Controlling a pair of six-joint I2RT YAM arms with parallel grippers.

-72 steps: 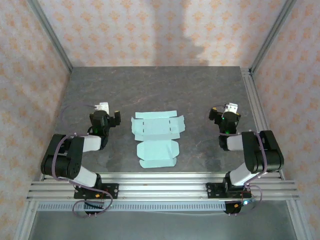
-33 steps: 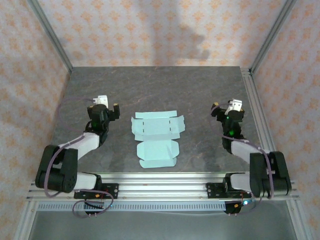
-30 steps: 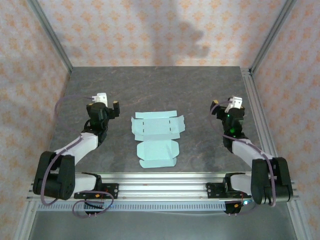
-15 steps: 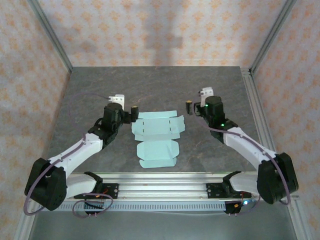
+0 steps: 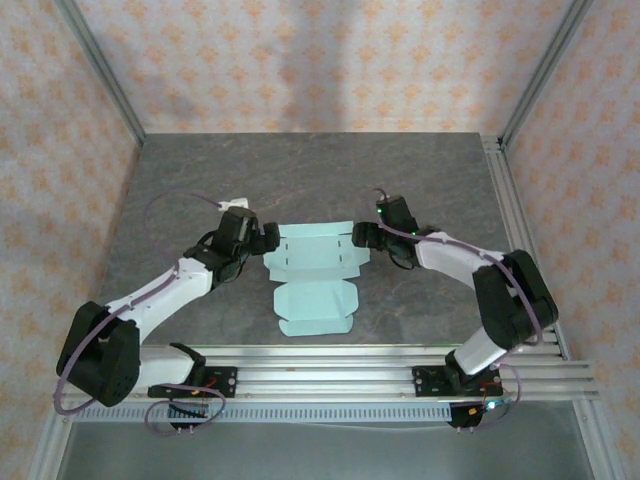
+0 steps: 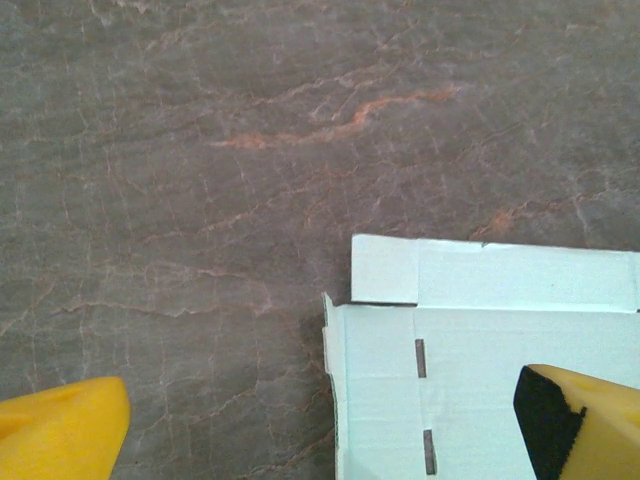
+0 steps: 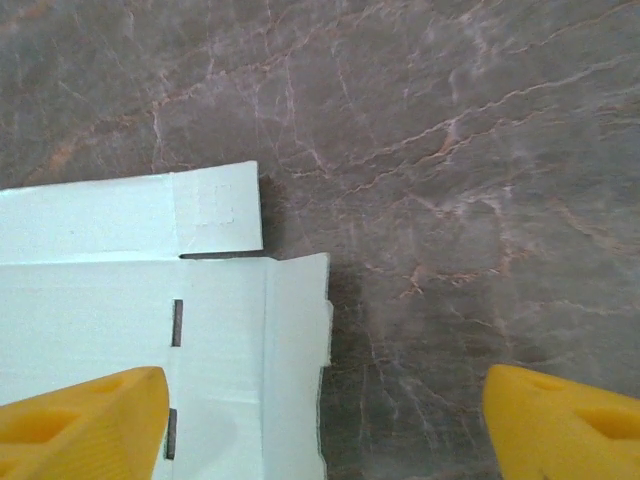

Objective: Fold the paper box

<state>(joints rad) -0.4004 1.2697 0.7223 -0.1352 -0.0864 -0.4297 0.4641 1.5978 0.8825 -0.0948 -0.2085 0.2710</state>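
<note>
One paper box (image 5: 315, 275) lies flat and unfolded at the middle of the table (image 5: 300, 170). Its far panel runs left to right between the two grippers, both equally near: the left gripper (image 5: 264, 238) straddles its left edge, the right gripper (image 5: 366, 237) its right edge. Both are spread wide, holding nothing

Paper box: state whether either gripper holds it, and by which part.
Nothing is held. The paper box lies flat; the left gripper and right gripper straddle its far corners, jaws open.
</note>
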